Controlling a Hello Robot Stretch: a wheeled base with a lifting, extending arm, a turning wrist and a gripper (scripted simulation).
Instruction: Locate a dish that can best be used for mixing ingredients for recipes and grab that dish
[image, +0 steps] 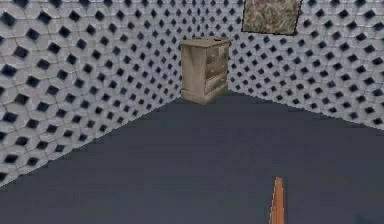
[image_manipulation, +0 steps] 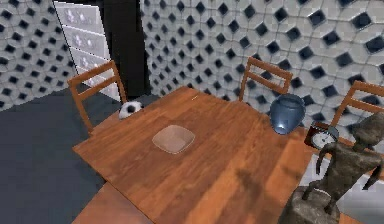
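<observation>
**A:** so where's the dish at?

**B:** going across the table (image_manipulation: 232, 168): a small white thing (image_manipulation: 130, 109) by its left corner, then a flat pale dish (image_manipulation: 173, 139) lying bang in the middle. There's a blue pot (image_manipulation: 287, 112) near the far edge and a dark statue (image_manipulation: 345, 175) at the right end.

**A:** and the fingers?

**B:** can't tell tbh, no idea if they've got anything.

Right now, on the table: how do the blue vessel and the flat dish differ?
The blue vessel stands tall and rounded; the flat dish lies low and squarish. The blue vessel is dark; the flat dish is pale tan. Both sit on the wooden table.
</observation>
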